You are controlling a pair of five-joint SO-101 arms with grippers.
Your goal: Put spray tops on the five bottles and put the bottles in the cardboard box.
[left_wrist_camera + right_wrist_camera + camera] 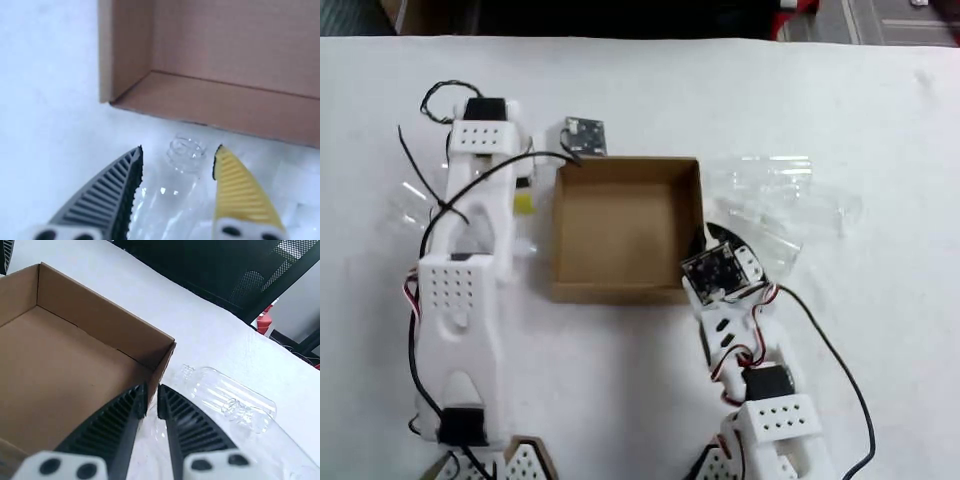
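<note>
Currently the left pincer [179,148] stands apart astride a clear bottle [172,195] beside the cardboard box [125,50]; the right pincer [152,387] is nearly together, empty. The bottle is likely light, slippery and crushable: grip mid-body.

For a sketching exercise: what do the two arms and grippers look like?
The left arm and right arm are white plastic with grids of small holes, black motors and black cables; both have red wires. The left gripper has one dark grey ribbed finger, one yellow; the right gripper, two black ribbed ones.
</note>
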